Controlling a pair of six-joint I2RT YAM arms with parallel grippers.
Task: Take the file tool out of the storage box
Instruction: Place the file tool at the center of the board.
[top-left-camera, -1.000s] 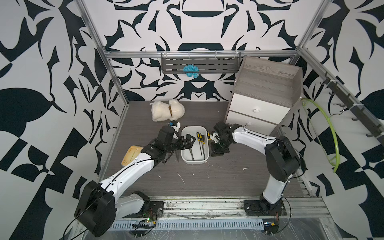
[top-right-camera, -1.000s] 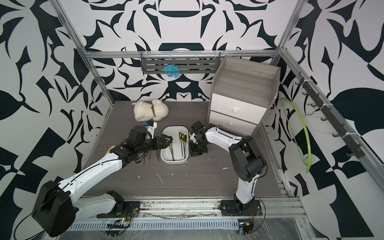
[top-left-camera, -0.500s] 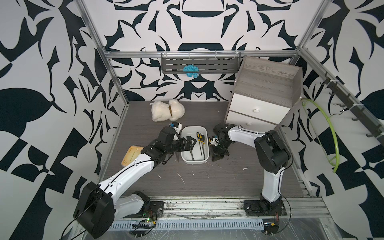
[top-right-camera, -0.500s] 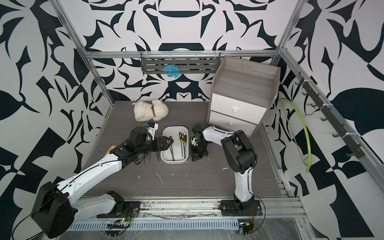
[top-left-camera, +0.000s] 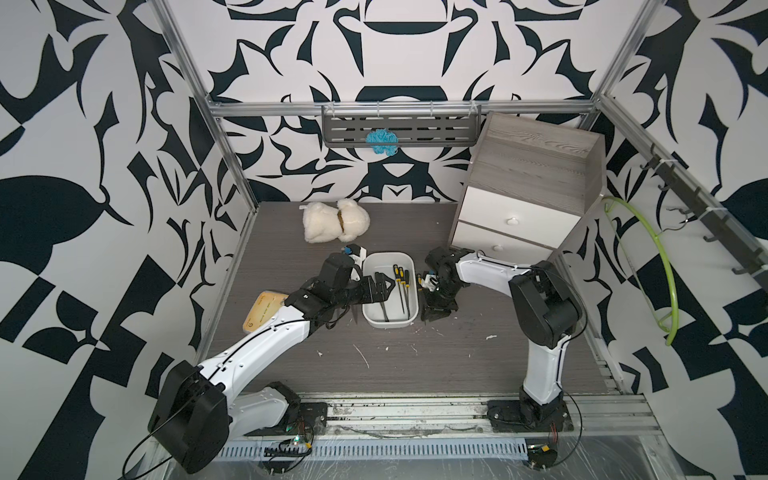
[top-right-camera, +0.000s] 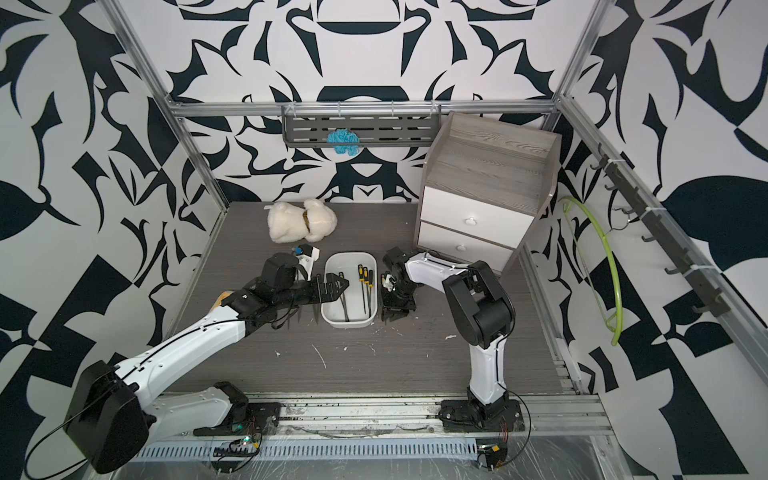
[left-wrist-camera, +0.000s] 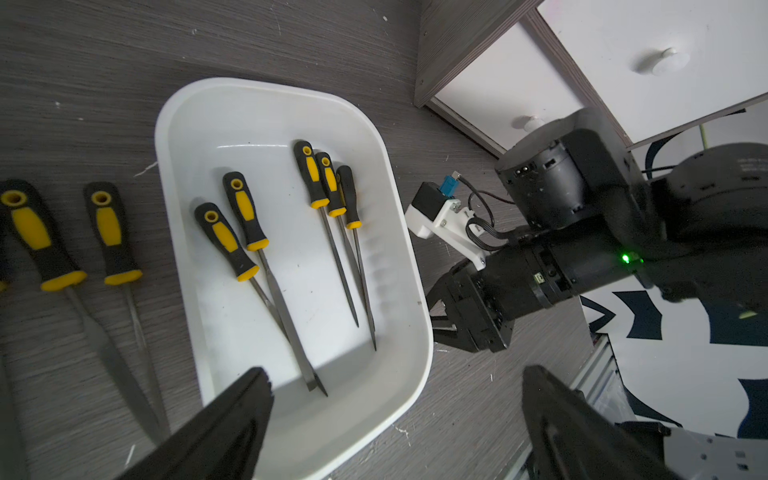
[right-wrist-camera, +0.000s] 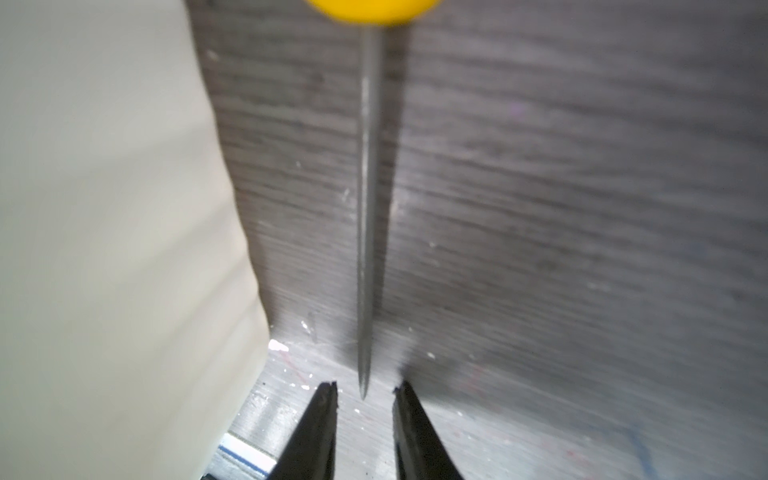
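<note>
Right gripper (right-wrist-camera: 365, 386) jaws are seen parted in the right wrist view, where a second ago they were shut. The file (right-wrist-camera: 365, 208) is no longer clamped. It is laid flat on the table (right-wrist-camera: 582, 208) just beside the outer wall of the storage box (right-wrist-camera: 104, 208), with its tip between the jaws but untouched. The release is judged to be made, so this file counts as taken out. Its handle is cut off at the frame edge except for a yellow collar, and the whole view is blurred.

In the left wrist view the left gripper (left-wrist-camera: 397, 374) is held wide apart with nothing clamped. Five more files (left-wrist-camera: 245, 212) are counted inside the box, and two other files (left-wrist-camera: 112, 232) are laid on the table outside it, on the side away from the right gripper. A sliver of yellow at the frame edge may be a third.

In both top views the left gripper is spread over the box, and the right gripper is lowered to the table beside it. The released file is mostly hidden there beneath the gripper.
</note>
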